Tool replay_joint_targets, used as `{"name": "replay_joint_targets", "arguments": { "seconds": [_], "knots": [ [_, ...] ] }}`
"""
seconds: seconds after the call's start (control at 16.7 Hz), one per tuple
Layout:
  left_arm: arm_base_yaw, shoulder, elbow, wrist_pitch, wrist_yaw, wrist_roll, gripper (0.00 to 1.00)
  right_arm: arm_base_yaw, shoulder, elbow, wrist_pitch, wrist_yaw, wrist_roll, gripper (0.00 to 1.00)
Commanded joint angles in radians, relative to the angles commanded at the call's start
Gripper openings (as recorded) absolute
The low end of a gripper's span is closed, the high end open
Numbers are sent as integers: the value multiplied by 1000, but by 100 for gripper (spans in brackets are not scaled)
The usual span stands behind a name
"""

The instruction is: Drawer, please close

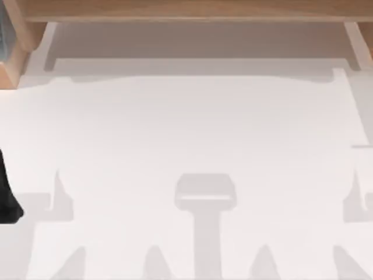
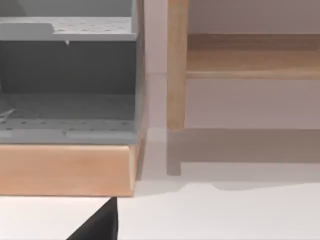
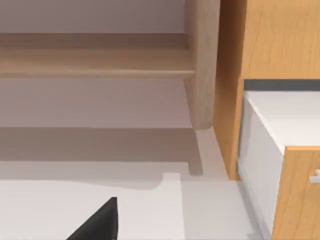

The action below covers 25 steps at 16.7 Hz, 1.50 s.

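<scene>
The drawer (image 3: 295, 190) stands partly pulled out of a wooden cabinet (image 3: 260, 45), as the right wrist view shows. Its wooden front panel faces away from the cabinet, out over the white counter (image 3: 75, 210). Its pale side wall (image 3: 260, 160) runs back into the cabinet opening, so its long visible line lies along the way it slides. A small pale handle (image 3: 315, 175) shows at the edge of the front panel. The drawer's top looks flat and white.

Only 1 dark wedge of the right gripper (image 3: 100, 225) shows, low over the counter and well apart from the drawer. It touches nothing visible, and I cannot tell whether it is apart or together.

In the left wrist view, 1 dark wedge of the left gripper (image 2: 97, 225) hangs over the counter. It is just in front of a wooden unit (image 2: 65, 170) with 2 grey perforated shelves (image 2: 70, 117). It holds nothing visible, and again I cannot tell how far apart it stands.

From above, the left arm (image 1: 7, 192) shows as a black shape at the counter's left edge. A wooden shelf (image 1: 186, 10) runs along the far side of the counter.
</scene>
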Motion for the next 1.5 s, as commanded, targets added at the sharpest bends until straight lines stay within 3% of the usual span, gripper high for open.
{"name": "replay_joint_targets", "arguments": {
  "seconds": [0.36,1.08,1.5],
  "knots": [
    [0,0,0,0,0,0,100,-65,111,51,94,-55,-1,100],
    [0,0,0,0,0,0,100,-453,1041,361,691,-447,17,100],
    [0,0,0,0,0,0,100,-554,1273,441,842,-542,18,100]
  ]
}}
